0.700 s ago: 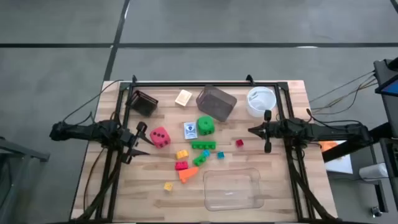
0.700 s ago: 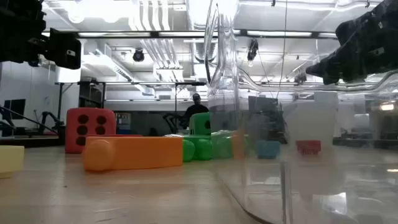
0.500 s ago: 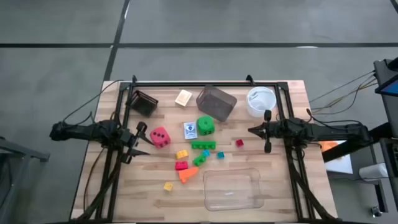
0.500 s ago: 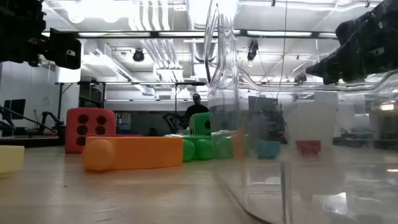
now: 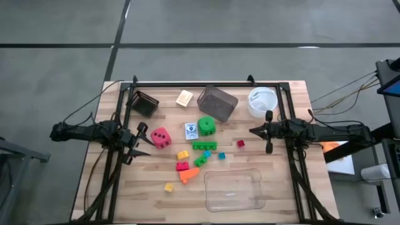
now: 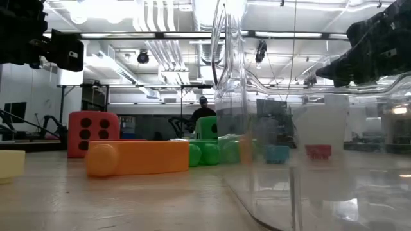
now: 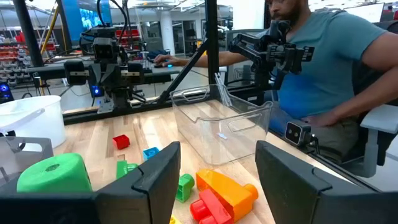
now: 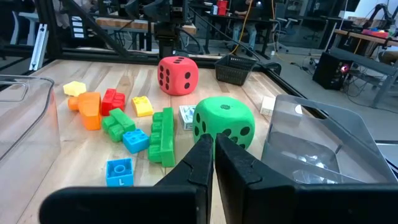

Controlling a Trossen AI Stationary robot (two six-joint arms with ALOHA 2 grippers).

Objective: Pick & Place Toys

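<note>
Nothing seems placed yet: toys lie scattered left of the clear tray (image 5: pixel 233 190), left gripper (image 5: pixel 139 143) spread, right gripper (image 5: pixel 267 132) pressed together, both hovering

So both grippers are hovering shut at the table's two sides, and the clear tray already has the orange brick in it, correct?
Not quite. The clear tray holds nothing; the high view shows the orange brick on the table beside it. Also, only the right gripper is shut; the left gripper is open. Both do hover at the table's two sides.
</note>
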